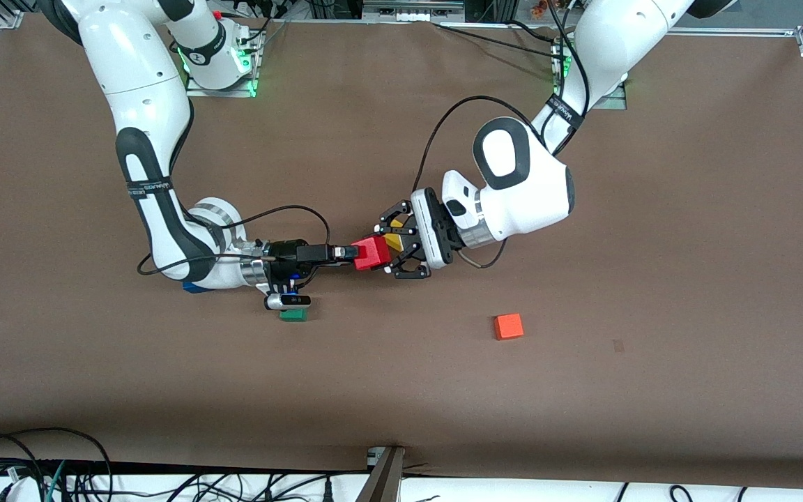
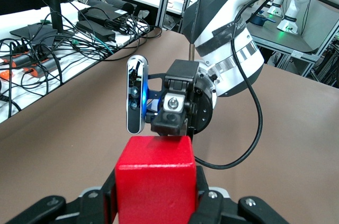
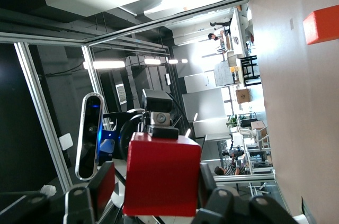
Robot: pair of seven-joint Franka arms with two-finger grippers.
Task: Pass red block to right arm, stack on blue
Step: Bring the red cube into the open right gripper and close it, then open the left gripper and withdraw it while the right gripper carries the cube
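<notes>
The red block (image 1: 372,252) hangs in the air over the middle of the table, between the two grippers, which meet tip to tip. My left gripper (image 1: 384,249) is shut on it, with a finger pressed on each side in the left wrist view (image 2: 156,192). My right gripper (image 1: 354,254) reaches the block's other end. In the right wrist view (image 3: 159,187) its fingers sit around the block (image 3: 161,173) with a gap at one finger. The blue cube (image 1: 192,287) lies on the table, mostly hidden under the right arm's forearm.
A green cube (image 1: 293,315) lies under the right wrist camera. An orange cube (image 1: 508,326) lies nearer the front camera, toward the left arm's end. A bit of yellow (image 1: 394,241) shows through the left gripper's fingers.
</notes>
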